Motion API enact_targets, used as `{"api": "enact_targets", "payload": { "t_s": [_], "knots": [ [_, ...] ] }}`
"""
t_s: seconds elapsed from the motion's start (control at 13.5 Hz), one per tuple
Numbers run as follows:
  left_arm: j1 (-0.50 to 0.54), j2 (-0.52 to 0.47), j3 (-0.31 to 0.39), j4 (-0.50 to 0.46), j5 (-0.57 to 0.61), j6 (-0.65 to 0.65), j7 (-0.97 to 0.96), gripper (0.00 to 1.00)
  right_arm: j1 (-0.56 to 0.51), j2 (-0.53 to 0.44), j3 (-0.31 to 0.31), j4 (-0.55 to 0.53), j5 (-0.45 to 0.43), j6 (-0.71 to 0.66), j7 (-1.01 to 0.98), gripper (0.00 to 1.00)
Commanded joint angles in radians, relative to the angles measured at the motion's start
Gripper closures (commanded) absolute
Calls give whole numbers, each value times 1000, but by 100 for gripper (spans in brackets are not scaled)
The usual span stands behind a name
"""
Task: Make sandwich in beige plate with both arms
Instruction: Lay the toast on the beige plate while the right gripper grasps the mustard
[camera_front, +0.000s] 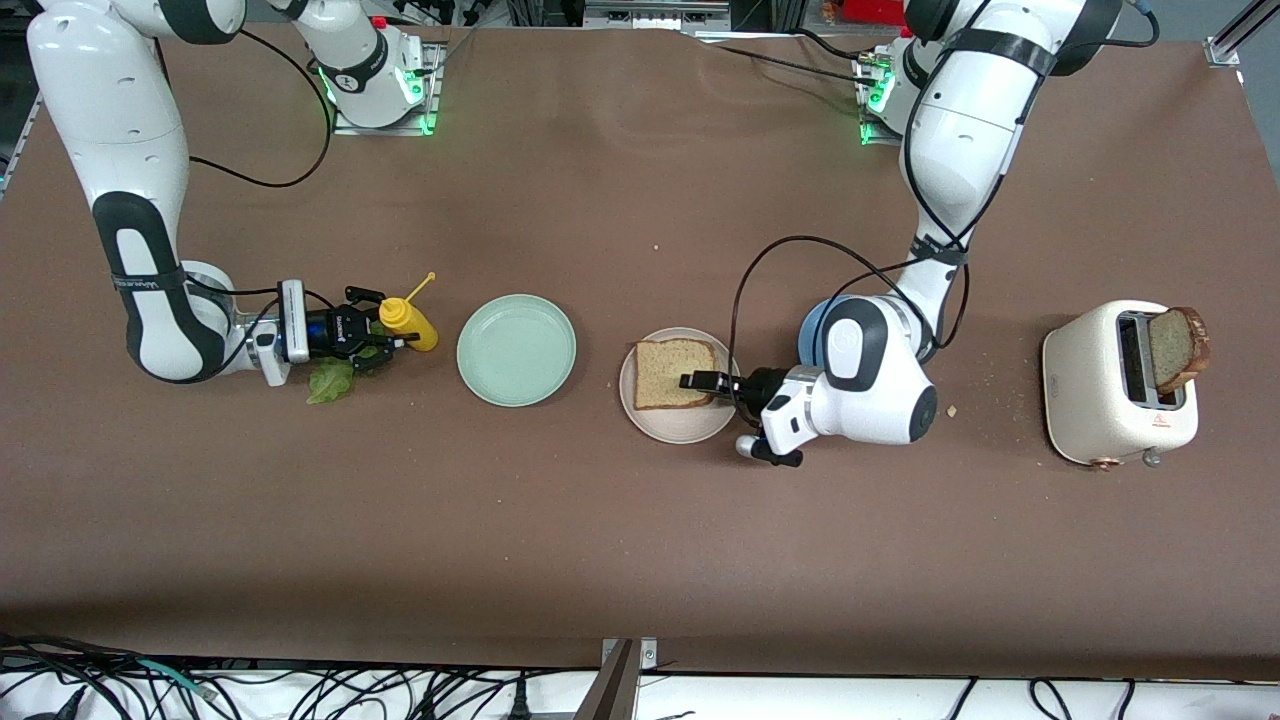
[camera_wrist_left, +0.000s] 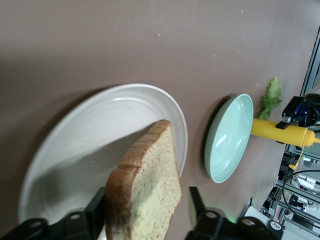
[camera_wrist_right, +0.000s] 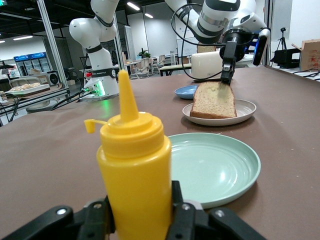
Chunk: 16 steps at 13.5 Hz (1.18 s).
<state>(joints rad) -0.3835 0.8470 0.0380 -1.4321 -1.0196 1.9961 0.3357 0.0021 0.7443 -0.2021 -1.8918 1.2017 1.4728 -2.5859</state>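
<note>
Bread slice on beige plate, frame centre, left gripper releasing its edge. Light, soft, crumbly: grip crust gently. Right gripper, frame left, clamps mustard bottle; lettuce limp beside it.

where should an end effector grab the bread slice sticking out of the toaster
Take the bread slice by its exposed upper part, coming down from above the toaster. It stands on edge in the slot with its lower part hidden inside, so only the top crust and the two flat faces are free. Probably pinch across those faces, fingers straddling the thin slice, then lift along the slot.
</note>
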Motion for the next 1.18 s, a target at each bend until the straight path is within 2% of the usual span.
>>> {"api": "enact_targets", "payload": {
  "t_s": [0.0, 0.22, 0.37, 0.66, 0.81, 0.96, 1.11],
  "knots": [
    [29, -9, 0, -5, 61, -14, 20, 1, -4, -12, -10, 25, 18, -46, 70, 100],
    [80, -16, 2, -2, 180, -16, 17, 1, -1, -58, -14, 80, 1, -62, 264, 100],
    [132, -28, 2, 2, 220, -34, 17, 1, 4, -98, -14, 124, -43, -62, 408, 100],
    [208, -57, 9, 7, 320, -48, 16, 1, 44, -155, -8, 266, -204, -62, 728, 100],
    [241, -98, 16, 5, 424, -63, 16, 1, 87, -180, -10, 316, -273, -54, 875, 100],
    [258, -127, 42, 5, 528, -88, 16, 0, 139, -189, -8, 378, -391, -46, 1030, 100],
    [291, -155, 46, 7, 622, -149, 16, 0, 205, -191, -13, 408, -453, -16, 1151, 100]
  ]
}}
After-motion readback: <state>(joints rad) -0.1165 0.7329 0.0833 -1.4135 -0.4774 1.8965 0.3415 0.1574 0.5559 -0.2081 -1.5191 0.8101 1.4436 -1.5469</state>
